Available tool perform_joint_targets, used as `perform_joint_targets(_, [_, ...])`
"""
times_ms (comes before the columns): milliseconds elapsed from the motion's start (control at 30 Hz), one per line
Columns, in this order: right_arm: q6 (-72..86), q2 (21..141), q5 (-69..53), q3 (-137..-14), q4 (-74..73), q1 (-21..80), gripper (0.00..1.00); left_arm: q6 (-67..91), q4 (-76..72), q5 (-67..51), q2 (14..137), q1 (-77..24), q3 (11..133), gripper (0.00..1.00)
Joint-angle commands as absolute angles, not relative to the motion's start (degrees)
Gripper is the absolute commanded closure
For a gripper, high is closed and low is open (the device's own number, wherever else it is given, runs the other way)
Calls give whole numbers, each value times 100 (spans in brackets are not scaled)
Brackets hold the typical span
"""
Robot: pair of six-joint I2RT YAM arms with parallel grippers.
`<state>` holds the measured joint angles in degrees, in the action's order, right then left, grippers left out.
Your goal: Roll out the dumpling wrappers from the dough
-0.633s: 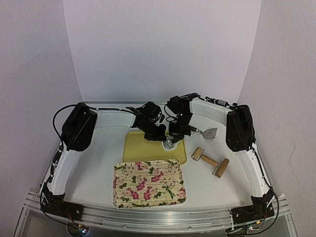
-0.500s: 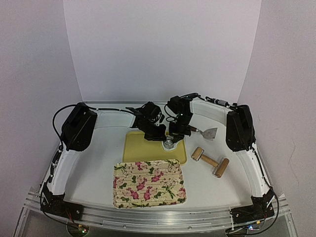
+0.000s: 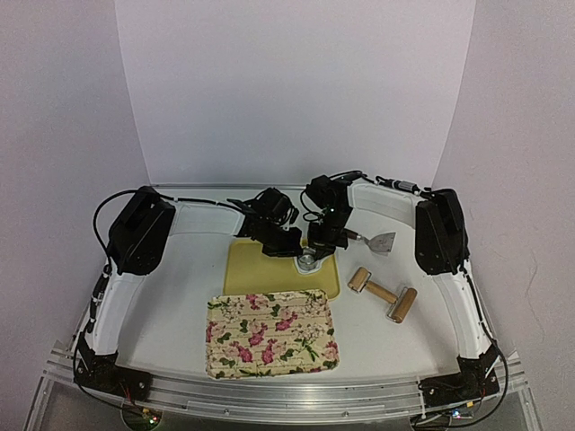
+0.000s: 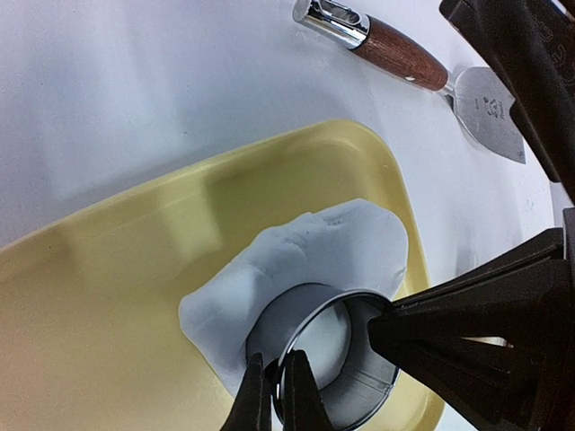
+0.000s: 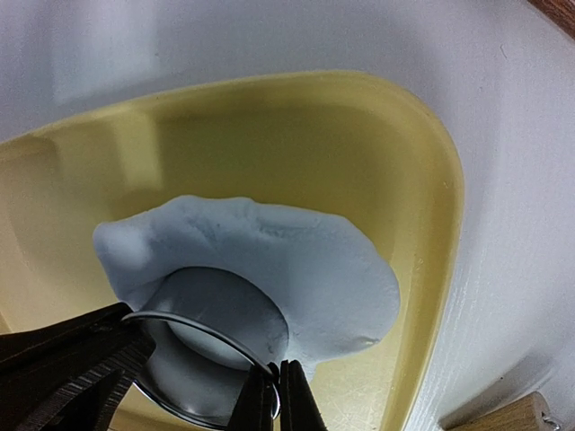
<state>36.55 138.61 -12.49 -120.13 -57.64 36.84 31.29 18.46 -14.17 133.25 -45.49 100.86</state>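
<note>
Gripping the rim of the ring cutter [image 4: 355, 388], the left gripper [image 4: 276, 368] has its jaws closed down to a narrow slit, one finger outside the metal wall and one inside. The right gripper [image 5: 274, 373] is closed in the same way on another part of the same rim. In each wrist view the other arm's dark fingers reach the ring from the side.

The ring cutter stands on the dough sheet [image 5: 305, 260], pressed into its near portion. The dumpling wrapper [image 5: 225, 310] is the round patch of dough enclosed by the ring. It lies flat on the yellow board [image 3: 247, 269], directly below and between the two sets of fingertips. Whether it is cut fully free of the surrounding sheet cannot be determined. The sheet itself lies in the right far corner of the board.

Item count:
- Ring cutter: one.
- Dumpling wrapper: one, inside the ring.
- Dough sheet: one, irregular in outline.
- Yellow board: one, at the centre of the table [image 3: 180, 305].
- Floral tray [image 3: 271, 332]: one, just in front of the board.
- Rolling pin [image 3: 383, 294]: one, to the right of the board.
- Scraper [image 3: 377, 241]: one, wooden-handled, beyond the rolling pin.
</note>
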Motion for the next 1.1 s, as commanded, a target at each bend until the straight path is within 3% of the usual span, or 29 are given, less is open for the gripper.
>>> perform_joint_targets(0, [3782, 14579, -1275, -11864, -5798, 3964, 100, 2951, 3035, -1167, 13949, -4808, 10004, 100])
perform_joint_targets(200, [3830, 14396, -1211, -12257, -5921, 3957, 100, 2847, 3263, -990, 13752, -4799, 10617, 96])
perform_joint_targets(500, [3749, 14442, -1113, -12461, -6123, 3957, 100, 2830, 3384, -811, 13393, -4727, 11178, 81])
perform_joint_targets(800, [3694, 14490, -1054, -12552, -6192, 3959, 100, 3098, 2712, -729, 12357, -4573, 10394, 63])
perform_joint_targets(1067, [3665, 14550, -1039, -12649, -6237, 3956, 100, 3648, 2336, -642, 12022, -4308, 9479, 64])
